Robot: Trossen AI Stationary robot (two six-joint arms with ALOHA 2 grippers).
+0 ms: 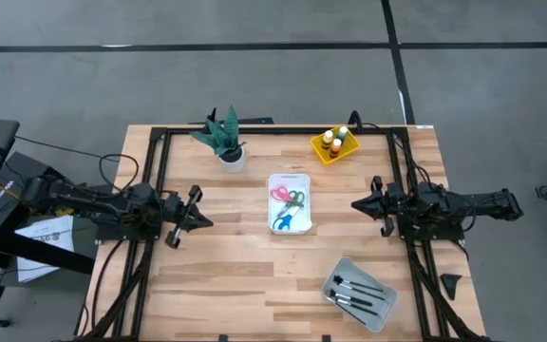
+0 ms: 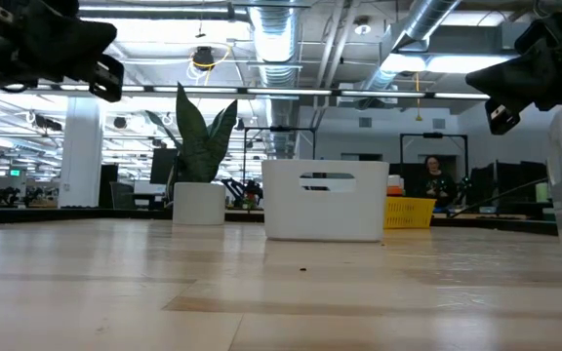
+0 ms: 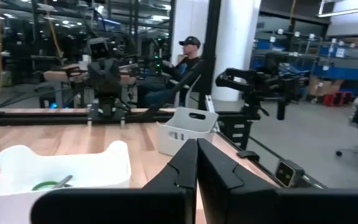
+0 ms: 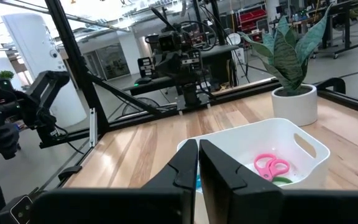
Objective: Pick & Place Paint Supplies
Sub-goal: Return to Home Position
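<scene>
Both arms rest at opposite sides of the table. The left gripper (image 1: 207, 224) and right gripper (image 1: 355, 203) are each clenched, empty, and point toward the central white bin (image 1: 290, 176). It holds pink scissors (image 1: 280, 194), green scissors (image 1: 296, 199) and blue scissors (image 1: 284, 224). Paint bottles (image 1: 336, 147) stand in the yellow basket (image 1: 317, 148). Brushes (image 1: 357, 291) lie in the grey tray (image 1: 343, 266).

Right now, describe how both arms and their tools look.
The left arm and right arm are matte black, with blocky jointed segments and black cables trailing by their bases. The left tool and right tool each have two flat, dark, tapering fingers.
</scene>
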